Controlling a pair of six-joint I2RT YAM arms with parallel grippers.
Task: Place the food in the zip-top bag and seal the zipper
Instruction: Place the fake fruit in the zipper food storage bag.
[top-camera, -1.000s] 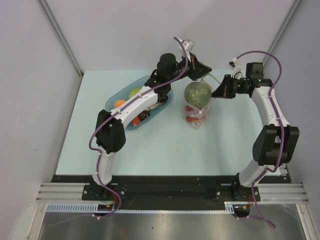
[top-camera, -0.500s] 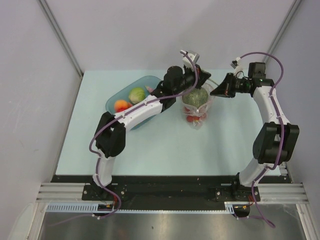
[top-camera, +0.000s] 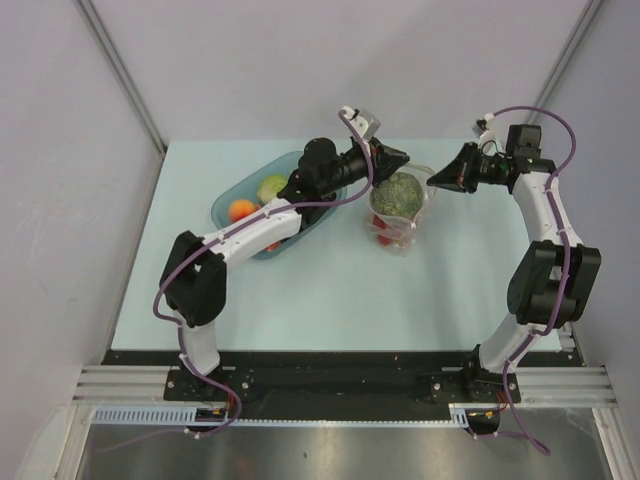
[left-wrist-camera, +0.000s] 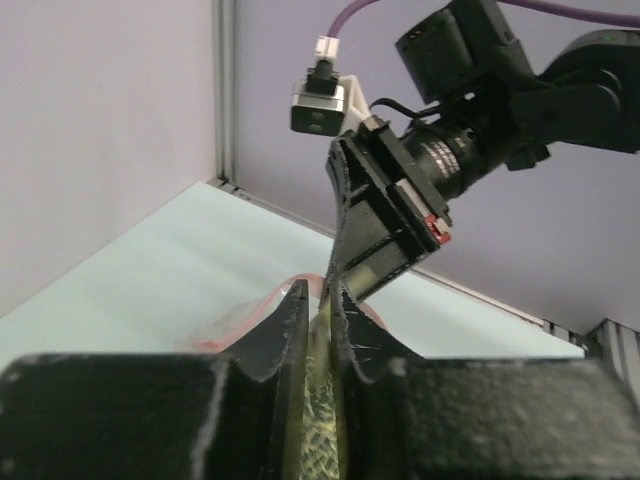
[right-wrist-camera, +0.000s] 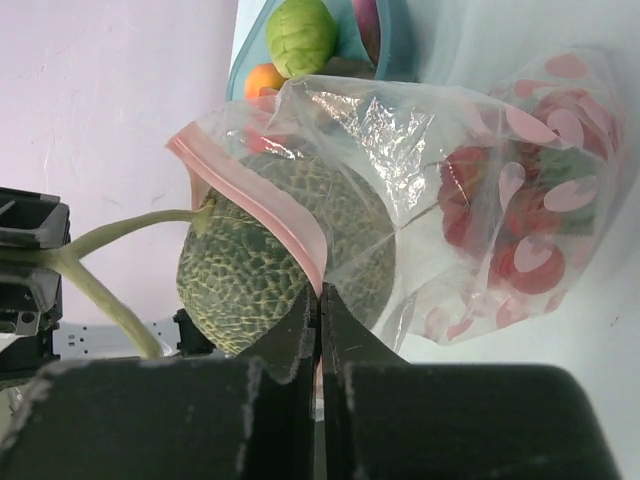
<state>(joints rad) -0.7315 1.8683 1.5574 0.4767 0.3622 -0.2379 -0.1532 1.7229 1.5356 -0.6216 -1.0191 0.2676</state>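
The dark green squash (top-camera: 398, 193) sits half inside the mouth of the clear zip-top bag (top-camera: 400, 235), which stands at the table's middle back with small red pieces (right-wrist-camera: 520, 235) at its bottom. My left gripper (top-camera: 388, 161) is shut on the squash's pale stem (right-wrist-camera: 120, 230), just above the back of the squash; the stem also shows between its fingers in the left wrist view (left-wrist-camera: 318, 300). My right gripper (top-camera: 438, 183) is shut on the bag's mouth edge, on the pink zipper strip (right-wrist-camera: 270, 205), right of the squash. The squash (right-wrist-camera: 265, 255) fills the bag's opening.
The blue oval tray (top-camera: 228, 205) lies left of the bag, under my left arm. It holds a light green cabbage (top-camera: 272, 186), an orange (top-camera: 241, 210) and other pieces hidden by the arm. The cell's walls stand close behind the bag.
My left wrist has shifted slightly, the gripper staying above the back of the squash. The right gripper has barely moved, still on the bag's edge.
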